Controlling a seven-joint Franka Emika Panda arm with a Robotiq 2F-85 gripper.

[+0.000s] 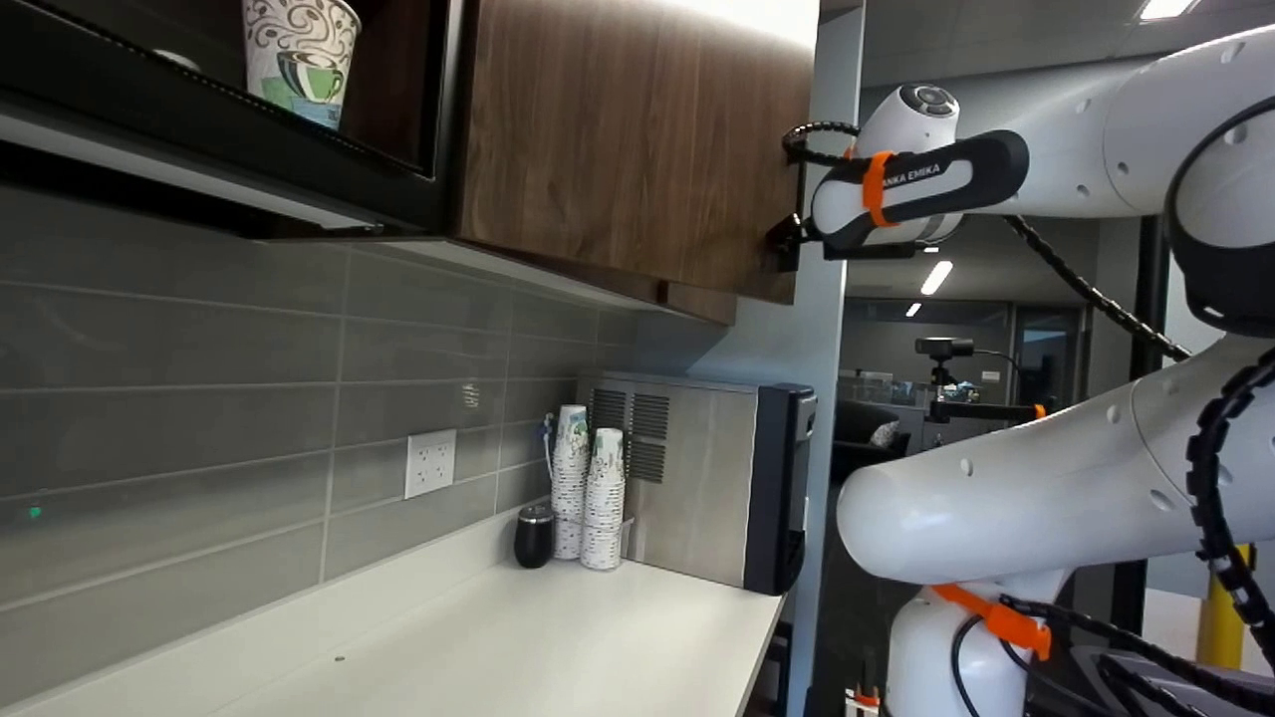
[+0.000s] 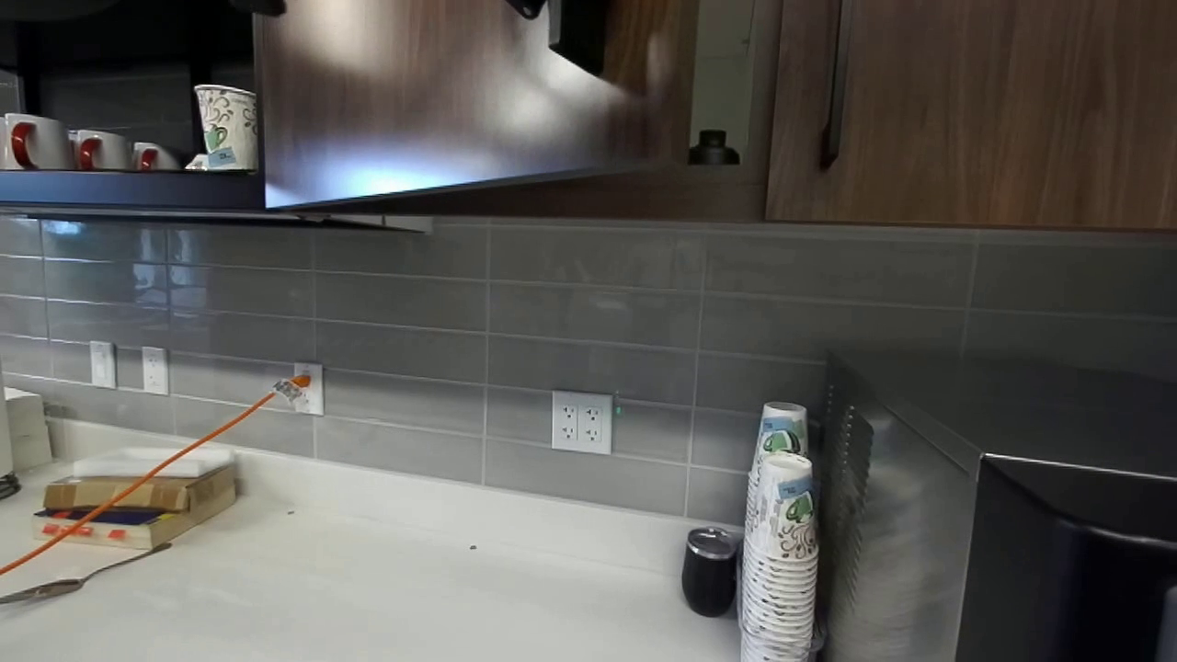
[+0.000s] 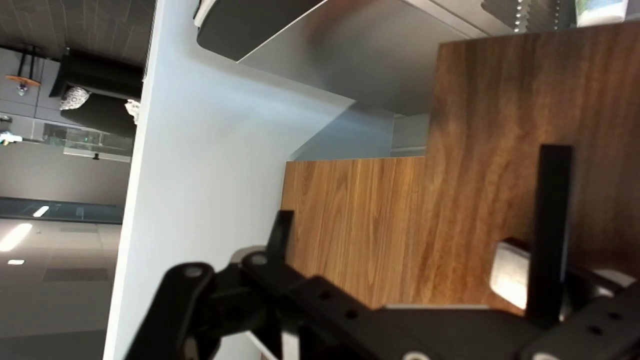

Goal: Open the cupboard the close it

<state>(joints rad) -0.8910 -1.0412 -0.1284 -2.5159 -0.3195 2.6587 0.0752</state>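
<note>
The cupboard is a brown wood-grain wall cabinet. Its door (image 1: 637, 149) stands partly open in both exterior views (image 2: 441, 101), with a gap at its free edge showing the inside. My gripper (image 1: 785, 237) is at the door's free edge, near its lower corner. In the wrist view the gripper (image 3: 420, 200) is open, with its two black fingers wide apart. One finger overlaps the door's handle (image 3: 510, 272), whose shiny end shows beside it; most of the handle is hidden. I cannot tell whether they touch. Black gripper parts also show at the top of an exterior view (image 2: 579, 37).
A neighbouring closed door with a black bar handle (image 2: 835, 87) is beside the gap. A black shelf unit (image 1: 219, 159) holds a patterned cup. Below are a steel machine (image 1: 687, 478), stacked paper cups (image 1: 602, 508), a black tumbler (image 1: 534, 536) and the white counter (image 1: 558, 647).
</note>
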